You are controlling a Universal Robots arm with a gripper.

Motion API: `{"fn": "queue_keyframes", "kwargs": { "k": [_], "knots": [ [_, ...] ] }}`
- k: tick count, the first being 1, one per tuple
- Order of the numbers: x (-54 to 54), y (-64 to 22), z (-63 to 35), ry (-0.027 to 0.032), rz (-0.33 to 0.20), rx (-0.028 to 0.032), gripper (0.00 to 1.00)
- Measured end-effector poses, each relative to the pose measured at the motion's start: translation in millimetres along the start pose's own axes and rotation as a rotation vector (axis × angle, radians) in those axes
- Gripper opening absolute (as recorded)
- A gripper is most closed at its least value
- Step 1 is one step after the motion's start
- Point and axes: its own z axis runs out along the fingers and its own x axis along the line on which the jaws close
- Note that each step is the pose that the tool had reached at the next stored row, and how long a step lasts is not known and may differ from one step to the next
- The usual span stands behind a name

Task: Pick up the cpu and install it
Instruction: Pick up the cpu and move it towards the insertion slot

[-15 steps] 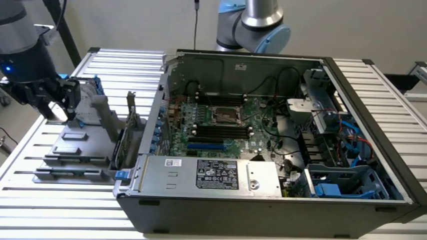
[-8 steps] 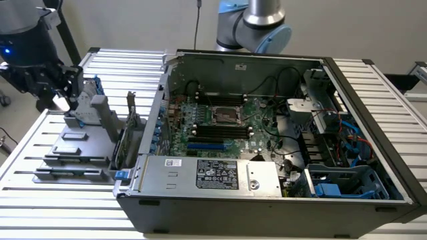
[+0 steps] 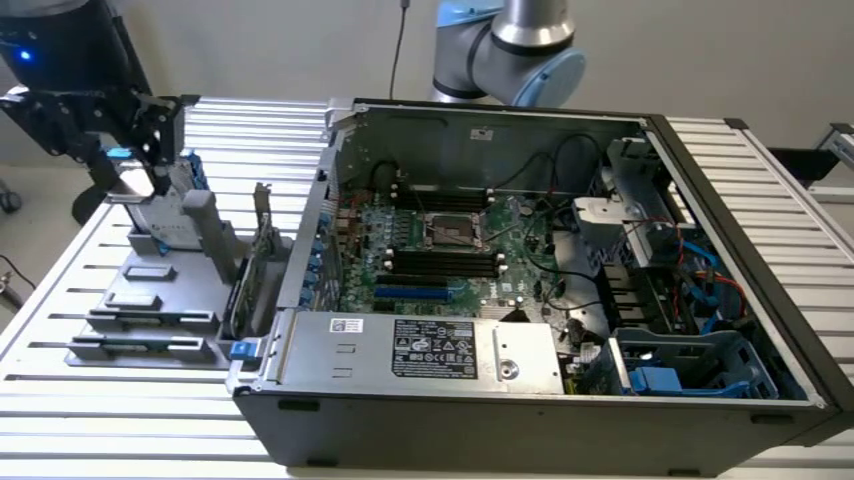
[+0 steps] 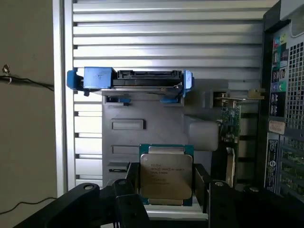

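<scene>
Pincer (image 4: 166, 183) grasps the cpu (image 4: 166, 172) between its fingers, over the tray (image 3: 180, 300), at ten o'clock of the case (image 3: 534, 425) in the exterior view

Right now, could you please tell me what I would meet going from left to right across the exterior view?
Pincer closed on the cpu → upright expansion card → black-framed socket → blue drive bracket in the case's corner.
</scene>
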Motion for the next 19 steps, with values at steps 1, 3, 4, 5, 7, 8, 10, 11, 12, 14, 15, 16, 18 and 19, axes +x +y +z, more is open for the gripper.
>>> {"fn": "queue_keyframes", "kwargs": {
  "k": [1,3,4,5,7,8,10,11,12,14,15,16,18,19],
  "knots": [
    [-4.2,0.1,-3.4,0.0006,0.000,-0.0001,0.55],
    [-13.1,0.4,-10.2,0.0017,0.000,-0.0002,0.55],
    [-17.4,0.5,-13.0,0.0020,0.000,-0.0002,0.55],
    [-22.1,0.7,-15.5,0.0023,0.000,-0.0002,0.55],
    [-31.1,0.9,-18.8,0.0024,0.000,-0.0004,0.55],
    [-35.5,1.1,-20.0,0.0025,0.000,-0.0006,0.55],
    [-44.4,1.4,-22.0,0.0026,0.000,-0.0010,0.55],
    [-48.7,1.6,-22.8,0.0025,0.000,-0.0012,0.55],
    [-53.6,1.8,-23.6,0.0024,0.000,-0.0014,0.55],
    [-62.6,2.1,-25.0,0.0025,0.000,-0.0018,0.55],
    [-67.0,2.3,-25.5,0.0024,0.000,-0.0021,0.55],
    [-71.6,2.6,-26.1,0.0025,0.000,-0.0022,0.55],
    [-80.6,3.1,-27.1,0.0025,0.000,-0.0025,0.55],
    [-85.1,3.3,-27.6,0.0025,0.000,-0.0027,0.55]
  ]
}}
